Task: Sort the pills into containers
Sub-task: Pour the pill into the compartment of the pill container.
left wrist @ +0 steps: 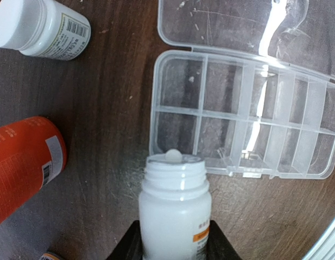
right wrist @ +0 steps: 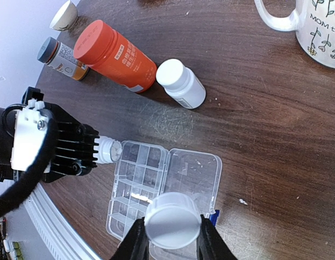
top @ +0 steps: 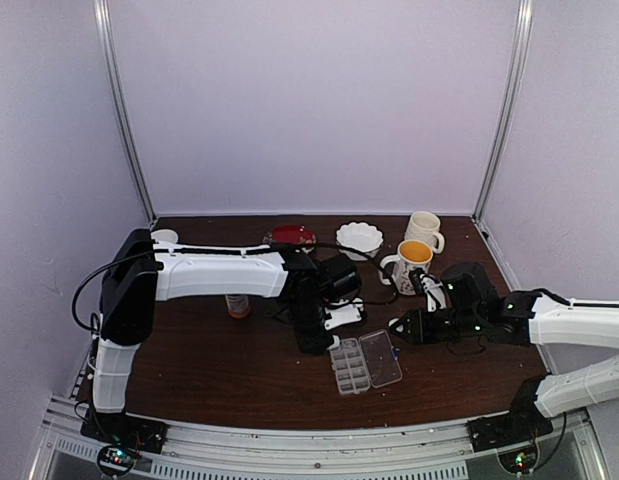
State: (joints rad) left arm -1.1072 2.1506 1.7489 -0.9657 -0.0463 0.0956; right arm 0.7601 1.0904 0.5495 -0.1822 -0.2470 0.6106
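Observation:
My left gripper [left wrist: 175, 245] is shut on an uncapped white bottle [left wrist: 175, 208], tipped with its mouth toward the clear pill box. A round whitish pill [left wrist: 173, 156] sits at the bottle's rim, just short of the containers [left wrist: 240, 116]. The box lid [left wrist: 237, 27] lies open flat. One tiny whitish bit [left wrist: 191, 79] lies in a corner compartment. My right gripper [right wrist: 171, 228] is shut on a white bottle cap [right wrist: 172, 219], held above the pill box [right wrist: 136, 187]. From above, the left gripper [top: 334, 318] and right gripper [top: 399, 328] flank the box [top: 364, 362].
A capped white bottle [right wrist: 181, 83], an orange bottle [right wrist: 116, 56] and a grey-capped bottle [right wrist: 58, 56] lie beyond the box. Two mugs [top: 411, 262] [top: 424, 230], a white fluted bowl [top: 359, 238] and a red dish [top: 291, 236] stand at the back.

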